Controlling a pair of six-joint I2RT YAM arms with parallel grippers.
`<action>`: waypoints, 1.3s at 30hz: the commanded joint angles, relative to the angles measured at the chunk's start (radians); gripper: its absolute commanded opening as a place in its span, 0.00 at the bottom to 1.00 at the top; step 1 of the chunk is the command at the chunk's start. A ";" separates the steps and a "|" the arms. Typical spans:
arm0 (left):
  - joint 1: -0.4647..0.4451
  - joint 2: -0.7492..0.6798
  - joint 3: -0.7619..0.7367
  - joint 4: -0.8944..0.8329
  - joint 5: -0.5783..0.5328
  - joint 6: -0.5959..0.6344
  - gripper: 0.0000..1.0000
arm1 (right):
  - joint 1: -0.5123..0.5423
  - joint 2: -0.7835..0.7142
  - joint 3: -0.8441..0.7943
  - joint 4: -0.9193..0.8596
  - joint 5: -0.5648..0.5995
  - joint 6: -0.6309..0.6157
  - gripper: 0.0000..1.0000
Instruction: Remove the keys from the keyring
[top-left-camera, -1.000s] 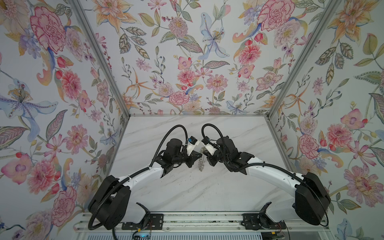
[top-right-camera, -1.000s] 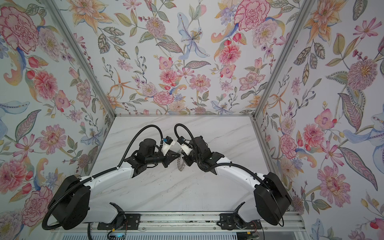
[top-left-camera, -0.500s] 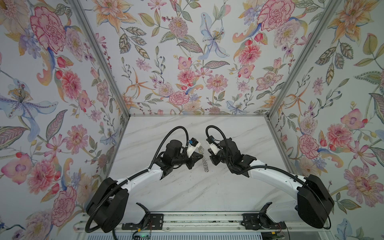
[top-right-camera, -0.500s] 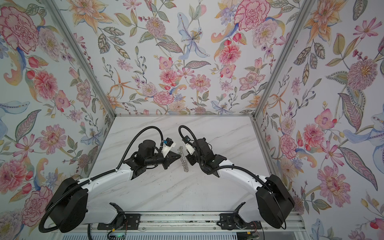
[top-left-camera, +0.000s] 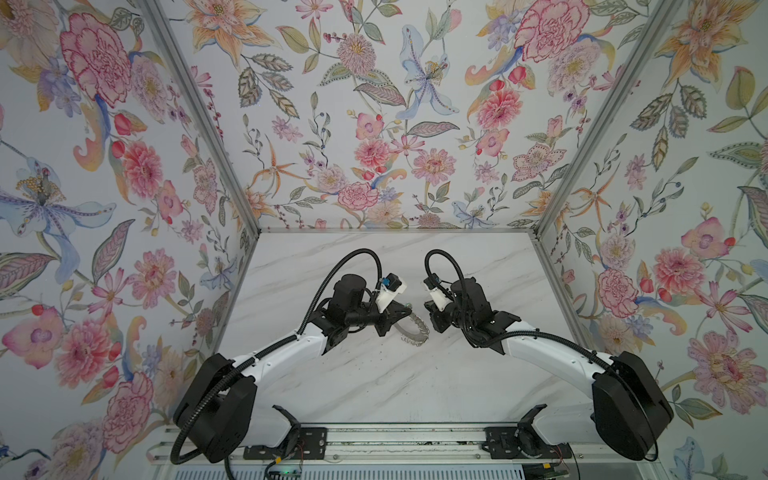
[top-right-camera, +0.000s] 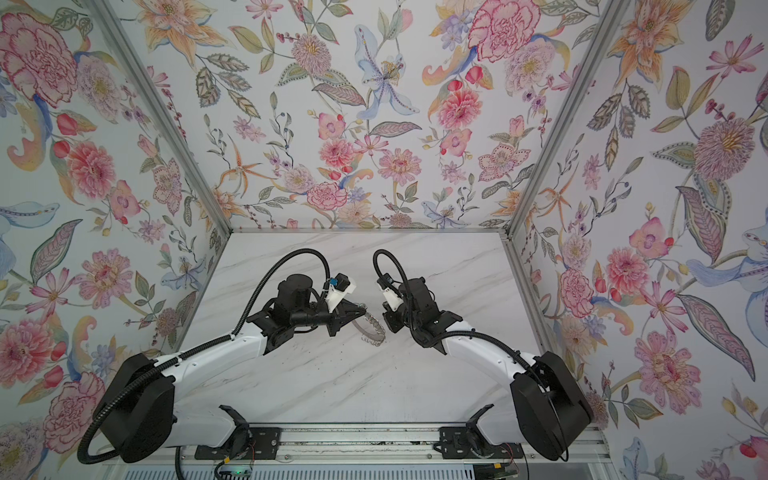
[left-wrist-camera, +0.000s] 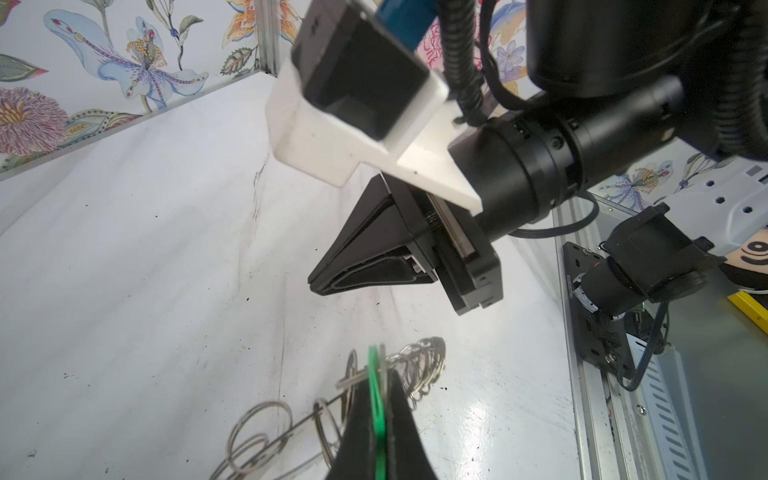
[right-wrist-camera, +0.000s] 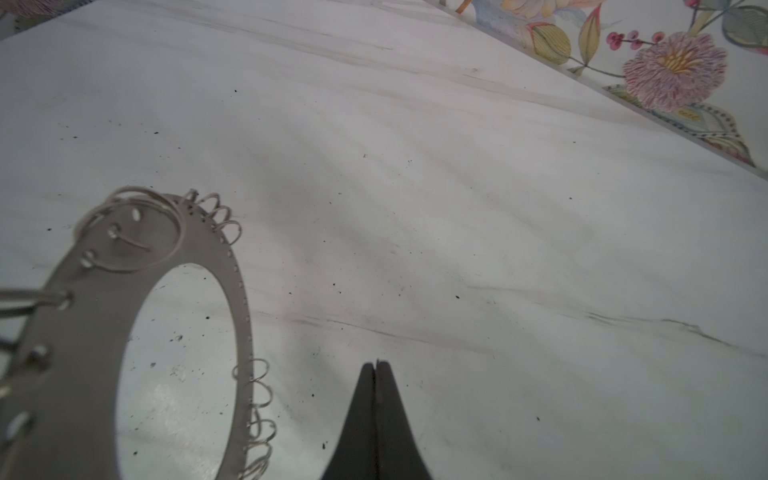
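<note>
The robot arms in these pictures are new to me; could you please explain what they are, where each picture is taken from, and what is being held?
A left arm and a right arm stand at the edge of a marble table, inside flowered walls. Two pictures look down from overhead, nearly alike; two come from cameras on the wrists. Each arm ends in a two-fingered gripper. The left gripper is shut on a key's green tag. The keyring, a grey metal disc fringed with wire loops, hangs from the left gripper. The right gripper is shut and empty.
</note>
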 joint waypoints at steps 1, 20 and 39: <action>0.018 0.013 0.039 -0.005 0.064 0.041 0.00 | -0.040 -0.040 -0.021 0.061 -0.299 0.044 0.02; 0.042 0.028 0.055 -0.020 0.098 0.058 0.00 | -0.016 -0.069 -0.045 0.135 -0.483 0.085 0.27; 0.043 -0.004 0.058 -0.053 0.126 0.057 0.00 | -0.014 -0.026 0.011 0.174 -0.399 0.044 0.27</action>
